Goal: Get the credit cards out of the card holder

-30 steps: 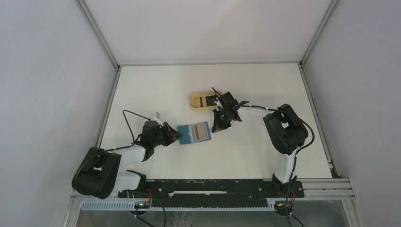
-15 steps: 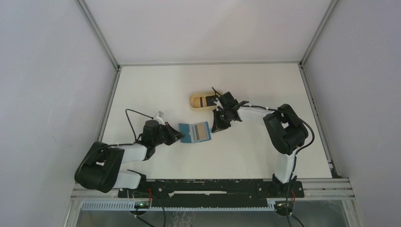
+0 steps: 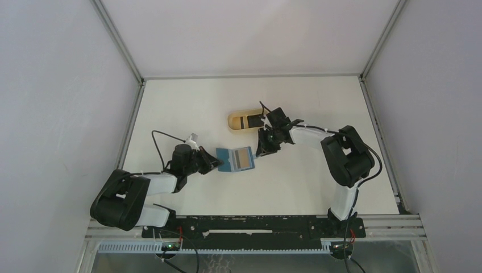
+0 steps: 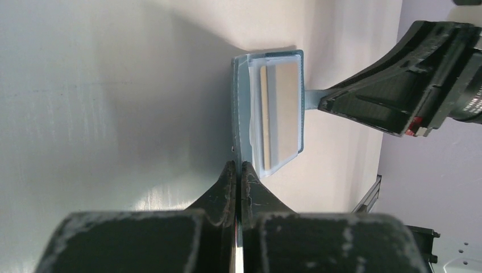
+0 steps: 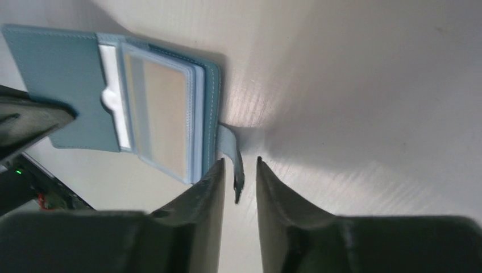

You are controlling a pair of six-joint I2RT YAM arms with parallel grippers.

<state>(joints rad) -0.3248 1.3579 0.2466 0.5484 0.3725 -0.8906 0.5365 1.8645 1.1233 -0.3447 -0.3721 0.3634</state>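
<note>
The teal-blue card holder [image 3: 234, 160] lies open on the table, between my two grippers. A tan credit card [image 5: 165, 114] sits behind its clear sleeve, also visible in the left wrist view as a tan card [image 4: 281, 108]. My left gripper [image 3: 214, 164] is shut on the edge of the holder's left cover [image 4: 241, 131]. My right gripper [image 5: 239, 165] is at the holder's right side. Its jaws stand a little apart, and the closure tab [image 5: 232, 149] hangs loose between them. A black card [image 3: 248, 121] lies in the tan tray [image 3: 233, 121].
The tan rounded tray stands just behind the right gripper [image 3: 263, 149]. White enclosure walls with metal frame rails [image 3: 129, 131] border the table on the left, right and back. The right gripper's dark body [image 4: 398, 94] fills the upper right of the left wrist view.
My left gripper has closed onto the holder's cover edge. My right gripper's jaws have parted and let go of the closure tab, and that arm has shifted slightly to the right.
</note>
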